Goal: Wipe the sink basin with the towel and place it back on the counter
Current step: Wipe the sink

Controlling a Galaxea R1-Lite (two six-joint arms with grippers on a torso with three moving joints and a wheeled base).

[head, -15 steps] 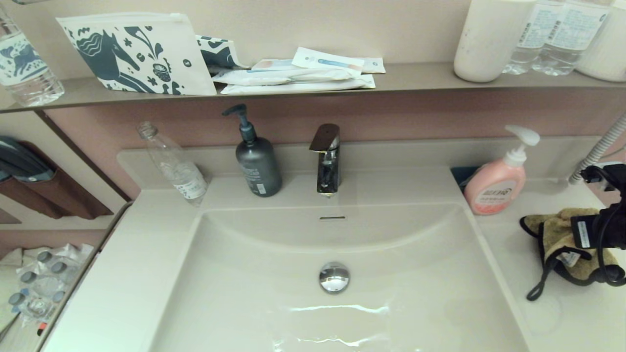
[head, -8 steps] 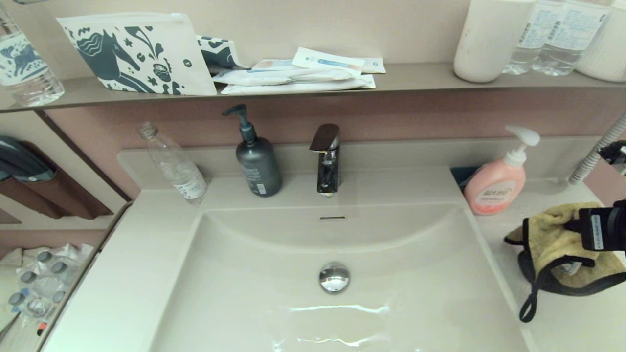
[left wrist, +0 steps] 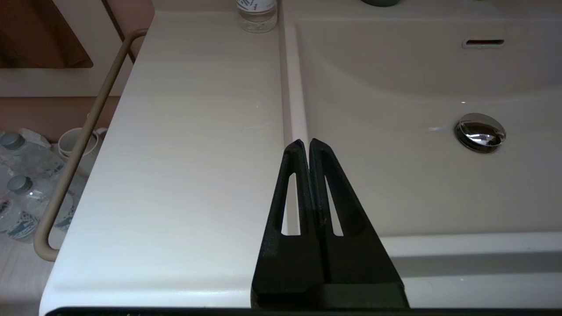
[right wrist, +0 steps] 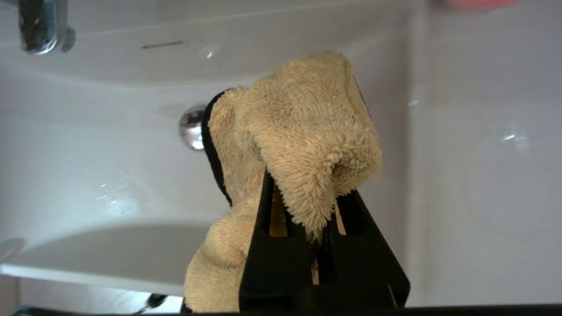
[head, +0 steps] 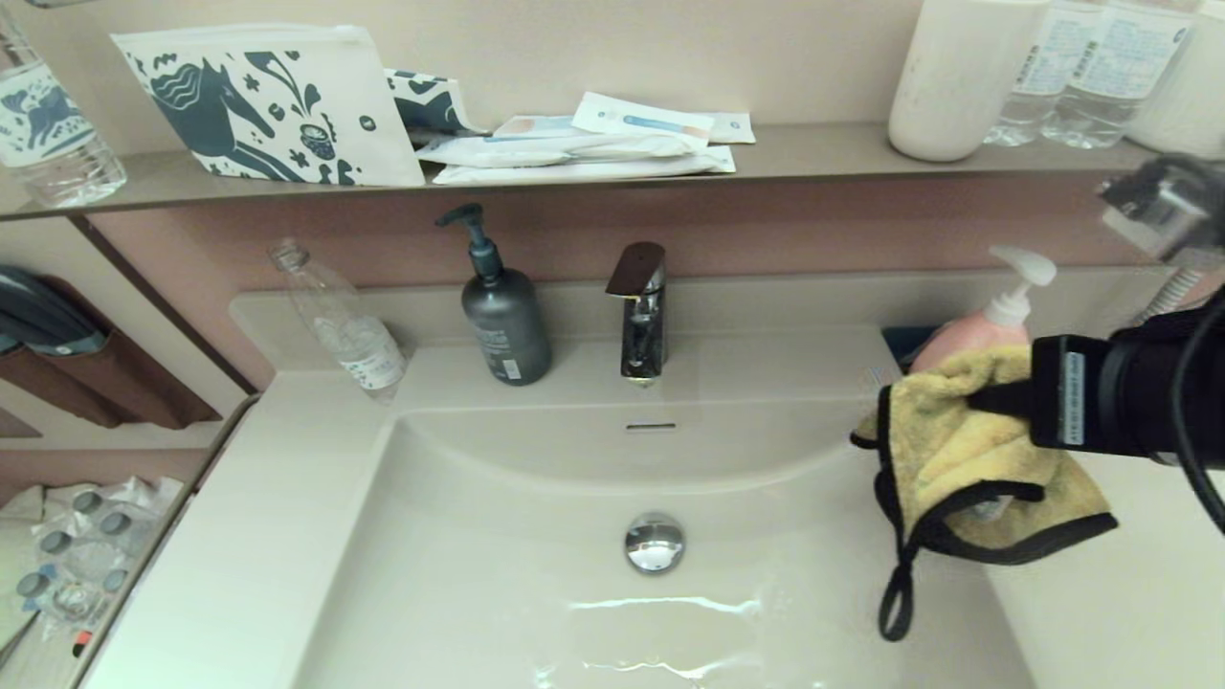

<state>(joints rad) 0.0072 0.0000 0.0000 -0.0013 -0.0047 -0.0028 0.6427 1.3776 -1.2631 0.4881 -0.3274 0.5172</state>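
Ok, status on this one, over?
Right claw shut on towel, held over basin's right edge. Left claw shut, parked over left counter. Nothing in the way.

The right end effector (head: 995, 400) gripped the towel (head: 967, 469) above the sink basin's (head: 574, 593) right edge, its black loop (head: 896, 601) dangling, beside the pink soap bottle (head: 967, 335).

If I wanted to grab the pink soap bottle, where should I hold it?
Probably round its fat pink body, coming from the front, level with the counter. It stands upright, and the thin white pump on top looks too slim to hold steady. Right now the towel in the right gripper hangs in front.
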